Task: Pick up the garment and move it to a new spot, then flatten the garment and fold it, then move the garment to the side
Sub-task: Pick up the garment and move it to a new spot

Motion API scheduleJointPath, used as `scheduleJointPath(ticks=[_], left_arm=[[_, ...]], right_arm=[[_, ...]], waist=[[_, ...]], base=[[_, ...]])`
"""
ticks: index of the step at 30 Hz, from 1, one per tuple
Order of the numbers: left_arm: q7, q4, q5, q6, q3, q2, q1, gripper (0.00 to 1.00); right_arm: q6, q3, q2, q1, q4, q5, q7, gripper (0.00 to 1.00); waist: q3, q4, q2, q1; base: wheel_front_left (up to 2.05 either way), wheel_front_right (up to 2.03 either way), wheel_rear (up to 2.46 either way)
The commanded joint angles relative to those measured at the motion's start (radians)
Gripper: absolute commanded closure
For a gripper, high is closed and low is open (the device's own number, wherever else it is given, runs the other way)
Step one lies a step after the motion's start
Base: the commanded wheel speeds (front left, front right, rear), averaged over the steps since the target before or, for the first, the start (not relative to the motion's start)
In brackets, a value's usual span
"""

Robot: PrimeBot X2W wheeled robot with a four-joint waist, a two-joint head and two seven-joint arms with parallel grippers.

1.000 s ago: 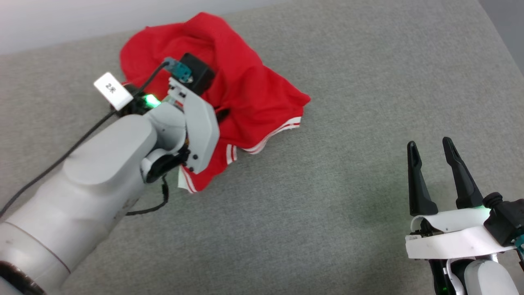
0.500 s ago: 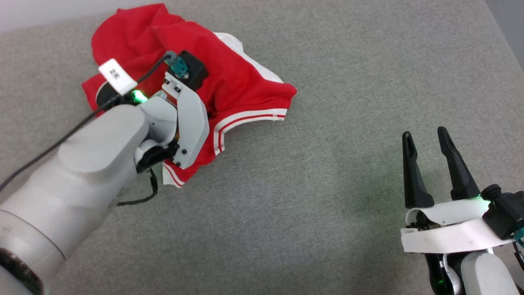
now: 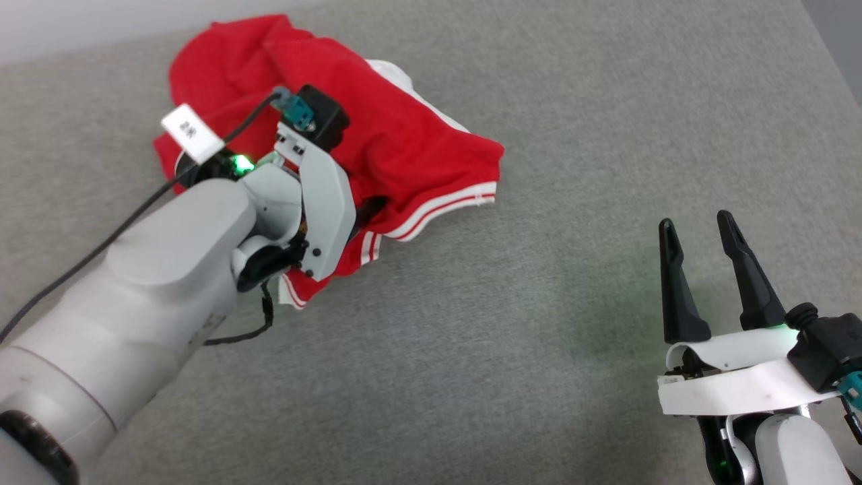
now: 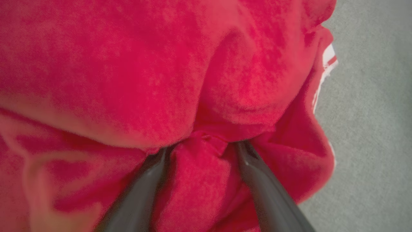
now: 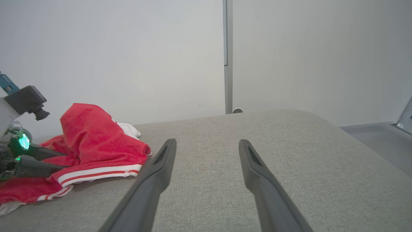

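The garment, bright red with white bands striped in red and a white sleeve at its far edge, lies crumpled on the grey cushioned surface at upper left. My left gripper is pushed into it, fingers spread apart with a red fold lying between them. The right wrist view shows the garment heaped at left, with the left gripper coming into it from the side, jaws parted. Far off to the right of the garment, my right gripper hovers open and holds nothing.
A pale wall with a vertical metal strip rises behind the surface. The cushion's rounded right edge drops to a grey floor. A black cable runs along my left forearm.
My left gripper's fingers have parted from the fold they pinched. The garment has sunk onto the surface and its white sleeve has come into sight. The right arm has barely moved.
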Motion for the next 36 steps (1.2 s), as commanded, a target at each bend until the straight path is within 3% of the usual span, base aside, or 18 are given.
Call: scheduleJointPath(ticks=[1,9,24,32,36], left_arm=[[-0.028,0.007,-0.02,0.011,-0.012,0.026,0.027,0.0],[-0.228,-0.038,-0.132,0.008,0.019,0.035,0.078,0.0],[-0.523,-0.059,-0.316,0.008,0.101,0.055,0.392,0.0],[-0.596,-0.104,-0.398,0.013,0.215,0.067,0.588,0.0],[-0.598,-0.149,-0.355,0.045,0.294,0.078,0.68,0.0]], right_arm=[[-0.001,0.0,0.0,0.011,0.007,-0.017,-0.005,0.0],[-0.001,-0.004,0.0,0.044,0.039,-0.067,-0.005,0.0],[-0.001,-0.045,0.0,0.146,0.075,-0.131,-0.004,0.0],[-0.001,-0.098,0.0,0.214,0.071,-0.162,0.021,0.0],[-0.001,-0.129,0.0,0.255,0.06,-0.171,0.033,0.0]], waist=[[-0.039,0.039,0.0,-0.0001],[-0.134,0.121,0.0,-0.0001],[-0.239,0.235,0.0,-0.0001],[-0.284,0.273,0.0,-0.0001],[-0.309,0.292,0.0,-0.0001]], base=[[0.0,0.0,0.0],[0.0,0.0,0.0],[0.0,0.0,0.0],[0.0,0.0,0.0],[0.0,0.0,0.0]])
